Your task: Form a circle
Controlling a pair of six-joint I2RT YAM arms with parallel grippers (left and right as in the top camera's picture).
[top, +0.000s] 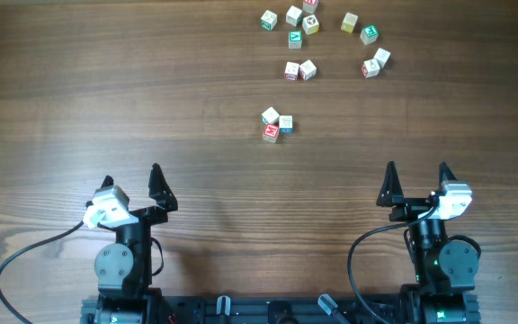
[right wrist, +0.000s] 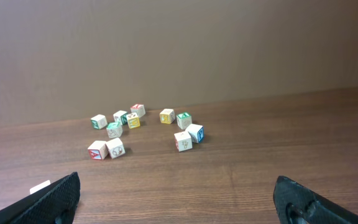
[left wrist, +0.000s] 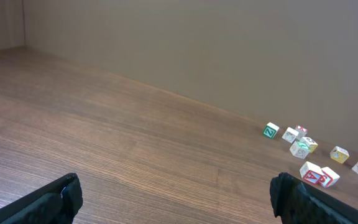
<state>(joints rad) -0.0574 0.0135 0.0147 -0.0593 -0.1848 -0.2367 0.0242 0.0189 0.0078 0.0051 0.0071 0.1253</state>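
A tight group of three tiny letter cubes [top: 276, 124], one white, one blue-edged and one red-edged, lies in the middle of the wooden table in the overhead view. It is the cluster nearest the arms. No circle is in view. My left gripper [top: 133, 183] [left wrist: 176, 199] stands open near the front left, far from the cubes, with bare wood between its fingers. My right gripper [top: 417, 180] [right wrist: 176, 199] stands open at the front right with nothing between its fingers. A white sliver [right wrist: 40, 185] peeks out beside its left finger.
Several more letter cubes are scattered along the far edge: a pair [top: 299, 69], a cluster [top: 295, 22] and others to the right [top: 370, 49]. They show in the right wrist view [right wrist: 138, 127] and at the right of the left wrist view [left wrist: 309, 155]. A wall stands behind.
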